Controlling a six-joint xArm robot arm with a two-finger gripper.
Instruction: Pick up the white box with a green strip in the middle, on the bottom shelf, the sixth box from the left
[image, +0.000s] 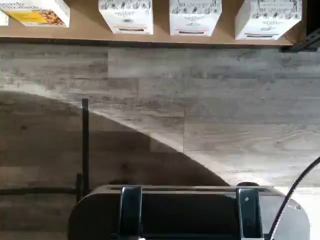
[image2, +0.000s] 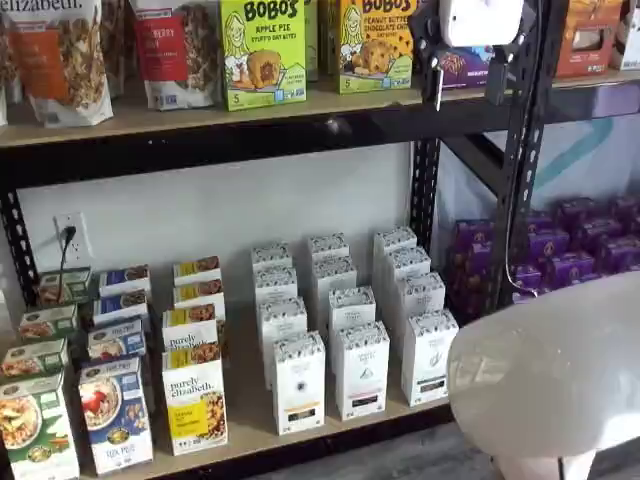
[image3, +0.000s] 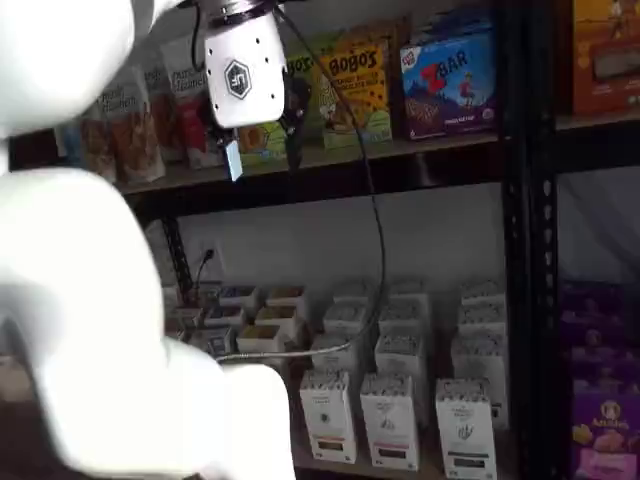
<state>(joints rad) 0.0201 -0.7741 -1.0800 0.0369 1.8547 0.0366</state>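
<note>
Hidden: my arm's white bulk (image2: 550, 380) blocks the shelf's right end; the strip colour is too small for me to read.
Gripper (image2: 467, 95): fingers wide apart, holding nothing, up by the upper board.
White box (image2: 428, 355): tall, slim, speckled top band, rightmost front carton on the bottom shelf (image2: 250, 420).
Room: grey plank floor (image: 200, 100), white wall (image2: 250, 200).

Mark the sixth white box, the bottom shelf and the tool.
white box (image2: 430, 358): shelf view, front face.
bottom shelf (image2: 250, 425): shelf view, bare board near the front edge.
tool (image2: 467, 95): shelf view, midway between its open fingertips.
</note>
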